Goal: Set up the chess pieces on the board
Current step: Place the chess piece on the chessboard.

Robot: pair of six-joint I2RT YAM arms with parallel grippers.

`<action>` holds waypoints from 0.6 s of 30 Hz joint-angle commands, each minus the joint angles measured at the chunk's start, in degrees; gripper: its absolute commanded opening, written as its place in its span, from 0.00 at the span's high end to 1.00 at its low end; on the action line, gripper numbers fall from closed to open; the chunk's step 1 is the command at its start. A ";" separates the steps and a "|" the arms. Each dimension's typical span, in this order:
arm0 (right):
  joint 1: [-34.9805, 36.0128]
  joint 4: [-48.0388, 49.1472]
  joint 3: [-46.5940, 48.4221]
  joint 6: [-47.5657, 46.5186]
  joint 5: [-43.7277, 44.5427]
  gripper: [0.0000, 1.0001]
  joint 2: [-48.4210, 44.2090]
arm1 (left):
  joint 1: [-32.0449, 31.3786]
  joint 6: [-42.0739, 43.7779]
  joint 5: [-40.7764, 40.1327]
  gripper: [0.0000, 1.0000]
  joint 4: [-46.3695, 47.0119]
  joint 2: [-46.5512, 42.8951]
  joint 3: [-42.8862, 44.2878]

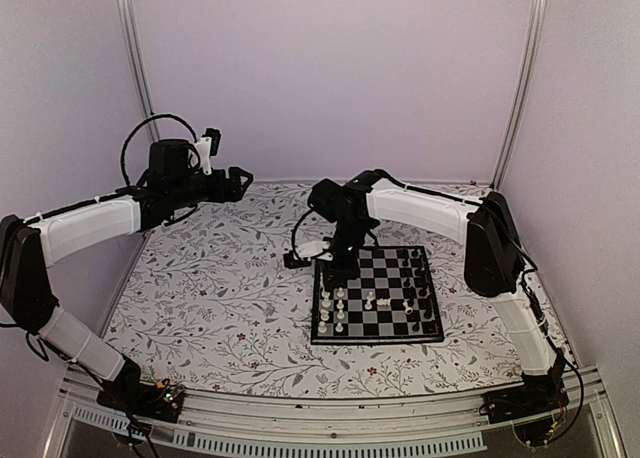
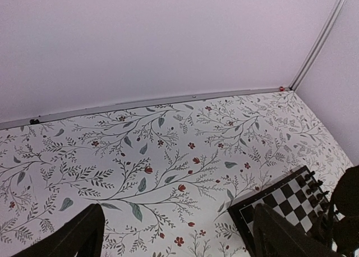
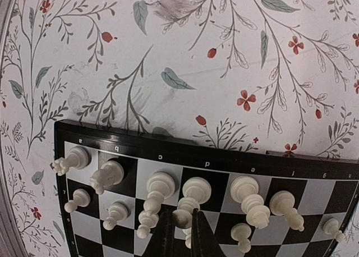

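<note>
Your right gripper [image 3: 181, 215] hangs low over the white end of the board [image 3: 224, 160]. Its fingers [image 3: 166, 234] are drawn nearly together, with something white showing in the slit between them. From the wrist view you cannot tell whether they are clamped on that piece or only straddling it.

Just ahead of the fingertips stands a tall white piece [image 3: 193, 192], and other white pieces [image 3: 116, 212] crowd close on either side of the fingers. That crowding looks like the main hazard. Any sideways drift or tilted lift would probably let a finger brush a neighbour and topple it, and one falling piece could take down others in the row. Letting go above the square rather than on it could also leave the piece lying on its side.

Your left gripper [image 2: 179, 243] is held high, well away from the board, its fingers spread wide with nothing between them. The black pieces [image 1: 418, 278] stand along the board edge opposite your right gripper, clear of its work.
</note>
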 commanded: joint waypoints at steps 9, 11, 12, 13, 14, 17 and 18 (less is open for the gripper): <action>0.47 1.50 1.42 0.85 0.26 0.79 0.74 | 0.61 -0.39 1.07 0.07 -0.52 0.87 1.52; 0.47 1.84 1.41 0.98 0.87 0.78 0.22 | 0.67 -0.39 1.12 0.07 -0.56 0.95 1.54; 0.47 2.06 1.41 1.02 0.98 0.78 -0.04 | 0.64 -0.42 1.16 0.07 -0.60 0.96 1.60; 0.45 2.26 1.42 1.09 0.89 0.78 -0.35 | 0.60 -0.45 1.23 0.07 -0.61 0.96 1.60; 0.45 2.36 1.41 1.23 0.87 0.77 -0.59 | 0.64 -0.40 1.33 0.07 -0.60 1.01 1.60; 0.49 2.38 1.45 1.44 0.98 0.77 -0.87 | 0.68 -0.55 1.50 0.07 -0.60 1.20 1.60; 0.43 2.16 1.39 1.43 0.97 0.77 -0.83 | 0.72 -0.51 1.51 0.07 -0.61 1.22 1.60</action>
